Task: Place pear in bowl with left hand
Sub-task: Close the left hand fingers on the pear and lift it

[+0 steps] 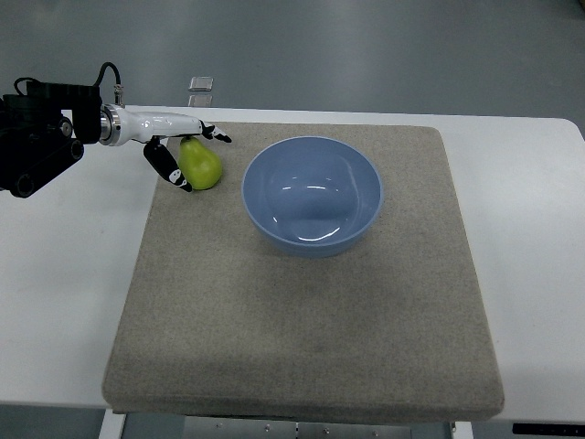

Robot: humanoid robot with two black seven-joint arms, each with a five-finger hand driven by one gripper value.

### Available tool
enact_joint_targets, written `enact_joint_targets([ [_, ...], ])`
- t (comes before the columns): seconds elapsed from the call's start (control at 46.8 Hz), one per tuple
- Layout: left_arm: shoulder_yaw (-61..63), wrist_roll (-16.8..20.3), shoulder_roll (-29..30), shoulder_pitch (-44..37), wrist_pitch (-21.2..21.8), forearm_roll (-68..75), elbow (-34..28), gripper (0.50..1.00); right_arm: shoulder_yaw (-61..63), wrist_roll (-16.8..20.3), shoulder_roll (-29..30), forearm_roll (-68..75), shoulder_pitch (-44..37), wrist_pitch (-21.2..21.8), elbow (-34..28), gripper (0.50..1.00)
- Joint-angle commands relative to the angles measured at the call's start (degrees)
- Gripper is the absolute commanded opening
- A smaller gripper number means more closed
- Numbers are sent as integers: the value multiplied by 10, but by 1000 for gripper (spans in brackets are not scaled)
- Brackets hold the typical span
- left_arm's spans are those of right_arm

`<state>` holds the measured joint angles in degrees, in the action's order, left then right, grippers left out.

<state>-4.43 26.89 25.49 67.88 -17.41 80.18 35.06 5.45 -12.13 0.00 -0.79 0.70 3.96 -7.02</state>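
Observation:
A yellow-green pear lies on the beige mat near its far left corner, just left of the blue bowl. My left hand reaches in from the left edge and closes around the pear. The thumb runs down the pear's left side, and the other fingers lie across its top, hiding the stem end. The pear still looks to rest on the mat. The bowl stands upright with nothing in it. No right arm shows.
The mat covers most of the white table. A small clear object sits at the table's far edge behind the hand. The black forearm of my left arm hangs over the table's left part.

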Motion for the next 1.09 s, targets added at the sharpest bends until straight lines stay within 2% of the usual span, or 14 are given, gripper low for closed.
enact_joint_targets([
  [0.0, 0, 0, 0, -4, 0, 2, 0, 911, 0, 0, 0, 0, 0, 0, 0, 926],
  [0.235, 0, 0, -3, -6, 0, 6, 0, 851, 0, 0, 0, 0, 0, 0, 1, 926],
  [0.299, 0, 0, -10, -6, 1, 5, -5, 810, 0, 0, 0, 0, 0, 0, 0, 926],
  [0.342, 0, 0, -12, -7, 1, 3, -10, 772, 0, 0, 0, 0, 0, 0, 1, 926],
  [0.406, -1, 0, -17, -7, 1, 2, -18, 684, 0, 0, 0, 0, 0, 0, 0, 926],
  [0.492, -1, -1, -19, -7, 1, 1, -20, 592, 0, 0, 0, 0, 0, 0, 0, 926],
  [0.535, -1, -1, -19, -6, 2, 1, -20, 559, 0, 0, 0, 0, 0, 0, 1, 926],
  [0.577, -1, -2, -19, -6, 3, 1, -20, 500, 0, 0, 0, 0, 0, 0, 0, 926],
  [1.069, -15, 0, -19, 19, 4, -4, -11, 500, 0, 0, 0, 0, 0, 0, 0, 926],
])
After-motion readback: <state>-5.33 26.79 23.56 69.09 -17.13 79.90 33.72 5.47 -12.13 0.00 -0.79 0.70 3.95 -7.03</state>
